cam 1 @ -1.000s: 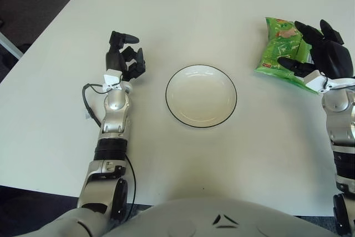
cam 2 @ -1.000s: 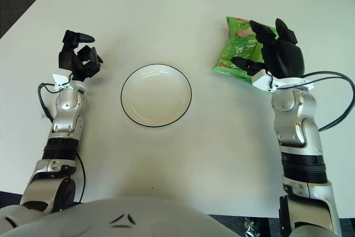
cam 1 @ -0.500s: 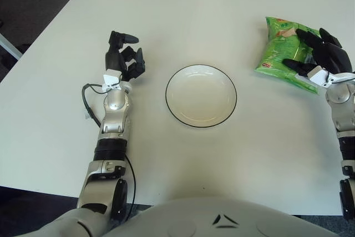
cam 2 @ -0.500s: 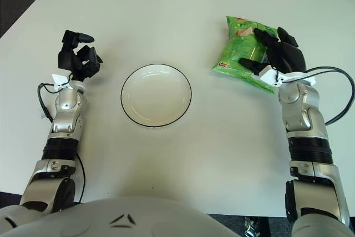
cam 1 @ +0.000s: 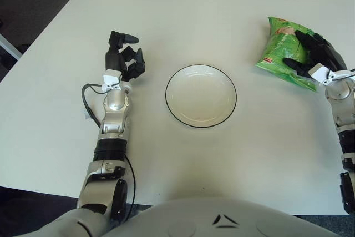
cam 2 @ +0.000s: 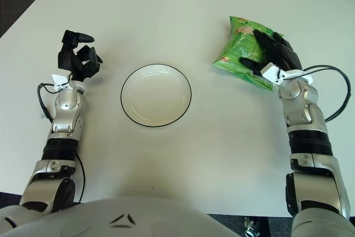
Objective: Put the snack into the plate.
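Right hand (cam 2: 272,55) is down on the green snack bag (cam 2: 242,54) at the table's (cam 2: 183,154) far right, fingers wrapped over its near-right edge, thumb under the near side, but not yet clamped on it. Bag lies flat on the table, well right of the plate (cam 2: 156,95), not touching it. Left hand (cam 2: 77,56) is left of the plate, fingers curled, holding nothing.

Both eyes sit on the robot's head, side by side, looking forward and down on the table (cam 1: 183,154) from close above. They share nearly the whole tabletop; the plate (cam 2: 156,95) shows further left in the right eye's view.
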Robot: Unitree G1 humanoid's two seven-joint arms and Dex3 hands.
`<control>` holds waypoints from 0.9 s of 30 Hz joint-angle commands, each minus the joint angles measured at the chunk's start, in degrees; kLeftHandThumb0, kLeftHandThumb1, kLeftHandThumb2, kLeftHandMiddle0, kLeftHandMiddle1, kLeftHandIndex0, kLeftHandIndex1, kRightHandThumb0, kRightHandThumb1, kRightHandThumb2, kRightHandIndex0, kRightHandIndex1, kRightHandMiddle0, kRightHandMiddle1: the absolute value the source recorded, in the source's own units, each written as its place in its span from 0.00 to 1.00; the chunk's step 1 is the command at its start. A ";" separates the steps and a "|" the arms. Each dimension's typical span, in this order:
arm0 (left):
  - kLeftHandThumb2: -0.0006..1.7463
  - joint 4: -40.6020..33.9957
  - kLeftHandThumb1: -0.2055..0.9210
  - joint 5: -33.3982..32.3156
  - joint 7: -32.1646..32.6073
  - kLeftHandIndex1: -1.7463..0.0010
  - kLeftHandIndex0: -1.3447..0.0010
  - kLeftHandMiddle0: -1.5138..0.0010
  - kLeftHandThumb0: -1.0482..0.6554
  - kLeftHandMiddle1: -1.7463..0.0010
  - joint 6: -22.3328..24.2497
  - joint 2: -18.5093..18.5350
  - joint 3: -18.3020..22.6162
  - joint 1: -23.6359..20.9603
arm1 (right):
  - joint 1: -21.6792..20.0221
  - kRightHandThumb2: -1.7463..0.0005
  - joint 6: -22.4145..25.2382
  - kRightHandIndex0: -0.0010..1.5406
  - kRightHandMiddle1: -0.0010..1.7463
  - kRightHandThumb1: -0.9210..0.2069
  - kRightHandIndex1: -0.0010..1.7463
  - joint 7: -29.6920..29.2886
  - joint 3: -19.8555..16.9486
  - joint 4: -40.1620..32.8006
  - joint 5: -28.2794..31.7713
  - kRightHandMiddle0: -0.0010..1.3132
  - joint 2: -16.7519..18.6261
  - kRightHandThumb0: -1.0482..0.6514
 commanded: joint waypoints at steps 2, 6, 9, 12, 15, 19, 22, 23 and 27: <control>0.46 3.97 0.81 -0.10 0.04 0.00 0.75 0.45 0.39 0.00 0.24 -1.68 -0.09 7.39 | 2.53 0.72 1.83 0.01 0.00 0.00 0.00 3.01 2.09 2.27 1.42 0.21 0.94 0.08; 0.46 3.94 0.81 -0.08 0.10 0.00 0.75 0.45 0.39 0.00 0.19 -1.72 -0.08 7.44 | 3.11 0.72 1.52 0.01 0.01 0.00 0.00 2.44 3.12 2.93 1.52 0.21 1.25 0.08; 0.46 3.84 0.81 -0.06 0.12 0.00 0.75 0.45 0.39 0.00 0.15 -1.74 -0.08 7.55 | 3.68 0.72 0.45 0.02 0.01 0.00 0.00 1.46 4.08 3.49 0.98 0.24 1.46 0.09; 0.46 3.74 0.81 -0.01 0.18 0.00 0.75 0.45 0.39 0.00 0.15 -1.80 -0.12 7.61 | 4.04 0.74 -0.62 0.09 0.06 0.00 0.02 0.26 4.78 4.02 0.50 0.37 1.60 0.11; 0.46 3.55 0.81 0.04 0.23 0.00 0.75 0.45 0.39 0.00 0.23 -1.82 -0.16 7.69 | 4.81 0.78 -1.23 0.22 0.15 0.00 0.02 -2.11 4.89 4.08 0.33 0.46 2.17 0.15; 0.46 3.43 0.81 0.09 0.27 0.00 0.75 0.45 0.39 0.00 0.32 -1.85 -0.18 7.74 | 5.48 0.84 -1.05 0.34 0.35 0.00 0.02 -5.06 4.88 4.07 0.18 0.45 2.86 0.20; 0.46 3.32 0.81 0.13 0.32 0.00 0.75 0.45 0.39 0.00 0.37 -1.90 -0.22 7.82 | 5.85 0.91 -0.64 0.29 0.52 0.00 0.32 -6.93 4.92 3.72 -0.04 0.43 3.17 0.29; 0.46 3.30 0.81 0.14 0.33 0.00 0.75 0.45 0.39 0.00 0.40 -1.91 -0.22 7.82 | 5.98 0.91 -0.57 0.25 0.61 0.00 0.47 -7.82 4.84 3.56 -0.08 0.44 3.39 0.33; 0.46 3.25 0.81 0.16 0.38 0.00 0.75 0.45 0.39 0.00 0.46 -1.92 -0.21 7.82 | 6.28 0.82 -1.51 0.22 0.77 0.06 0.88 -13.20 4.02 3.80 -0.06 0.42 4.76 0.39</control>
